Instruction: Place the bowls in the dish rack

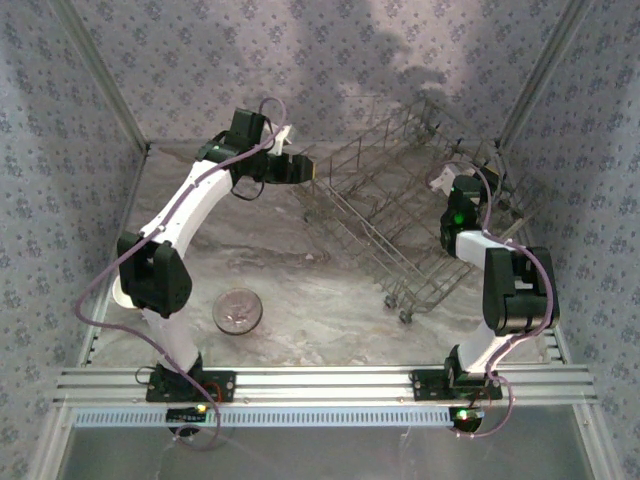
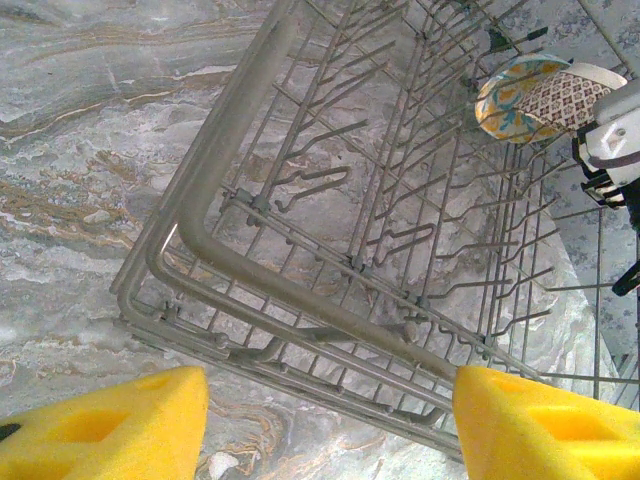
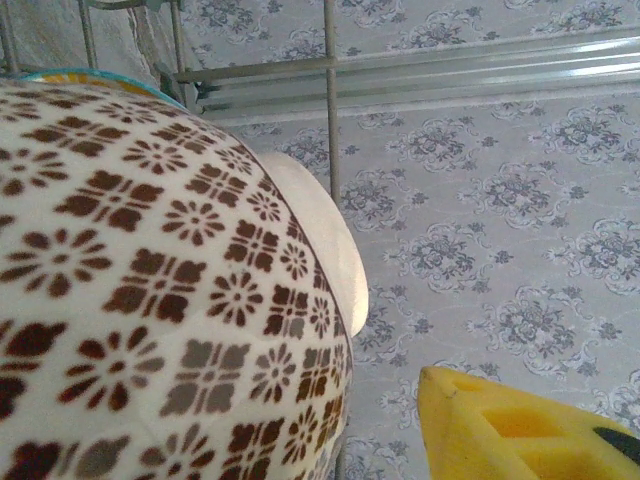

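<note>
The right gripper (image 1: 452,195) appears to be seating a brown-patterned bowl (image 3: 150,280) at the dish rack's (image 1: 400,200) three o'clock side; whether its jaws are gripping cannot be told. The left gripper (image 2: 325,390) is hovering open and empty at nine o'clock. Next is likely fetching the speckled bowl (image 1: 237,310) waiting at seven o'clock.

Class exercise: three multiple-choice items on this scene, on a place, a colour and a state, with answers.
1. Where is the grey bowl? A in the dish rack; B on the table by the left arm; C stacked on another bowl.
2. What colour is the print on the bowl nearest the right wrist camera? A brown; B green; C blue.
3. The left gripper is: A shut on a bowl; B open, empty; C shut on a wire.
Answers: B, it lies outside the dish rack; A, brown flowers on white; B, its fingers stand apart, nothing between.
</note>
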You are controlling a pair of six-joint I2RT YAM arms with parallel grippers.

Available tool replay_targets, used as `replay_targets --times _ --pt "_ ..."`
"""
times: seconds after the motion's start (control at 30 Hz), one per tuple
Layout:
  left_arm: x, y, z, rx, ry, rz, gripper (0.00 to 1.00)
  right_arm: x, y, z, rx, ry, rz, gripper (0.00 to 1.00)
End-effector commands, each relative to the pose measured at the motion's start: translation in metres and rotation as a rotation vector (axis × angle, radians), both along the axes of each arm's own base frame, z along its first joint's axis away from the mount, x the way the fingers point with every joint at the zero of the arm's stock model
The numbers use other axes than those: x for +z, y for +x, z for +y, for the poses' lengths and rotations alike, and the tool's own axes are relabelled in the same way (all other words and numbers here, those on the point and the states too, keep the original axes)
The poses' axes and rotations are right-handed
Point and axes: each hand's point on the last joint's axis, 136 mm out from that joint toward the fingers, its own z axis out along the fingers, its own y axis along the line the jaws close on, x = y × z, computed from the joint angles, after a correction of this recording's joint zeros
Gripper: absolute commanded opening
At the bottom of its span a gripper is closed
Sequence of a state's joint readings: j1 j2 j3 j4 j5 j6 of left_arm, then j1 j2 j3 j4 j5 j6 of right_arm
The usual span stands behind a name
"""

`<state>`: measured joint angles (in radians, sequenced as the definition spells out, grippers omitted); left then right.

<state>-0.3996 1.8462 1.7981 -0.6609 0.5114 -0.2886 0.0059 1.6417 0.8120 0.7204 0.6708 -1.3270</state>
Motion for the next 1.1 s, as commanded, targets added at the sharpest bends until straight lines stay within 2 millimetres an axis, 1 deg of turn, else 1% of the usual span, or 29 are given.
replay_targets --times 0.0,0.43,0.63,0.73,0.8,1.03,1.07 --pt "0.006 0.000 -0.003 -0.017 -0.005 -0.018 0.66 0.005 -0.003 -0.010 -0.056 0.015 -0.031 0.54" --pt "0.002 0.003 -0.004 -0.016 -0.004 -0.014 0.66 -0.002 -0.002 -0.011 -0.072 0.029 -0.013 0.64" --pt "0.002 0.005 -0.004 -0.015 -0.004 -0.012 0.66 -0.003 0.003 -0.015 -0.083 0.035 -0.003 0.65" --pt "0.001 0.007 -0.005 -0.015 -0.003 -0.011 0.66 -0.006 0.004 -0.016 -0.088 0.048 0.011 0.68" --pt "0.002 0.009 -0.005 -0.011 -0.005 -0.010 0.66 -0.006 0.005 -0.018 -0.094 0.062 0.012 0.71" --pt "0.004 0.014 -0.006 0.004 -0.006 -0.010 0.66 -0.009 0.012 -0.034 -0.140 0.140 0.052 0.77" --pt "0.002 0.012 -0.004 0.008 0.002 0.011 0.66 -0.009 0.013 -0.034 -0.137 0.155 0.061 0.78"
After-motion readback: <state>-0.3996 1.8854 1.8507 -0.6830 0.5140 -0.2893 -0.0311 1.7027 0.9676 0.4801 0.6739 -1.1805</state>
